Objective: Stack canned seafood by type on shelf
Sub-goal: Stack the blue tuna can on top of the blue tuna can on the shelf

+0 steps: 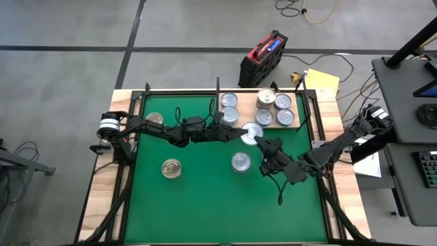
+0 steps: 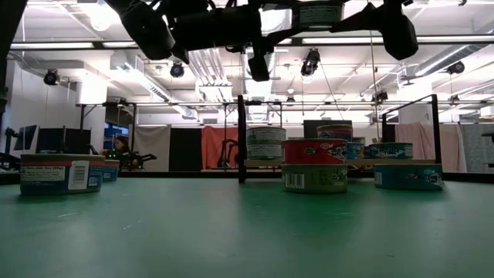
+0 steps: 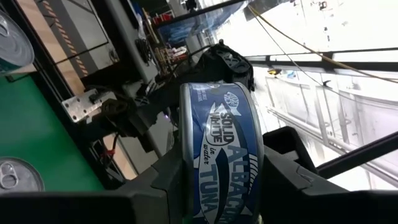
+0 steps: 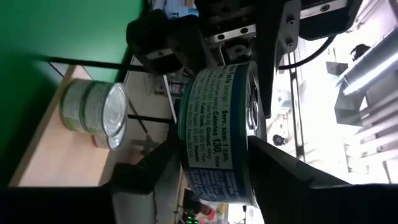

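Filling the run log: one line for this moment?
phase: likely handover above mat | left gripper: gripping tuna can | right gripper: part open around same can | shelf: this can not yet placed

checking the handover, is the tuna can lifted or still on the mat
Lifted: the tuna can sits between both the left tool and right tool, above the mat.

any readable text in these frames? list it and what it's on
"SOLID WHITE ALBACORE TUNA in water": side of the held can, left wrist view.
"Calories 130", "Serv. size 1 can": nutrition panel on the same can, right wrist view; remaining print too small.
Labels on the cans across the table, low view: blurred, unreadable.
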`<state>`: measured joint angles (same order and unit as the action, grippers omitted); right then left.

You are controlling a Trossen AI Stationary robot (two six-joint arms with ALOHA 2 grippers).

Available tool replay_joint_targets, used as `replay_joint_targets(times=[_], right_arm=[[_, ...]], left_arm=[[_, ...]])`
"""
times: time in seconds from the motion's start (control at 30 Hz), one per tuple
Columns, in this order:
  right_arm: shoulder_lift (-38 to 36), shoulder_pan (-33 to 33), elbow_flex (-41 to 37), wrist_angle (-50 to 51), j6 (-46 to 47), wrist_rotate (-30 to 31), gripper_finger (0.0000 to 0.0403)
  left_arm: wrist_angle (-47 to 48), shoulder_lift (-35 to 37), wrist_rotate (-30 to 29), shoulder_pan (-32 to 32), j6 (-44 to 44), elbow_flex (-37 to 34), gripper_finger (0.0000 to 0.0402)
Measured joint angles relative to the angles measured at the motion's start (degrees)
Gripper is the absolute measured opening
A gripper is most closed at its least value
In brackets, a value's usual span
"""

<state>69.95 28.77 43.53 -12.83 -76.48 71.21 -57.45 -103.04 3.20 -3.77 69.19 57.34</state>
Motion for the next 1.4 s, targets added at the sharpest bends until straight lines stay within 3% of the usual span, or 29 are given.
replay_joint_targets(times=[0.13, 0.4, 0.6, 0.87, 0.97, 1.2, 1.4], right_arm=[[-0.1, -0.8, 0.0, -1.2, -2.8, 0.1, 0.0149], [-0.2, -1.2, 0.2, -3.1, -3.5, -2.2, 0.0128], [-0.5, -2.4, 0.2, -3.1, -3.7, -3.2, 0.0135], [-0.5, -3.3, 0.3, -3.1, -6.5, -4.5, 0.0194], [-0.5, -3.3, 0.3, -3.1, -6.7, -6.2, 0.0205], [-0.5, -5.6, 0.3, -3.1, -8.0, -7.1, 0.0202], [-0.5, -6.6, 0.3, -5.2, -9.1, -7.2, 0.0169]], left_arm=[[-0.2, 0.1, -0.9, 0.5, 0.0, 0.1, 0.0129], [0.1, 0.0, -0.3, 0.7, -2.9, 1.0, 0.0189], [0.1, 0.0, 0.0, 0.8, -3.4, 1.0, 0.0176], [0.4, 0.0, 0.3, 0.9, -2.5, 1.0, 0.0116], [0.3, 0.0, 0.8, 0.9, -2.5, 1.0, 0.0119], [0.3, 0.0, 0.7, 1.0, -2.6, 1.0, 0.0173], [0.9, 0.0, 0.7, 1.0, -2.6, 1.0, 0.0179]])
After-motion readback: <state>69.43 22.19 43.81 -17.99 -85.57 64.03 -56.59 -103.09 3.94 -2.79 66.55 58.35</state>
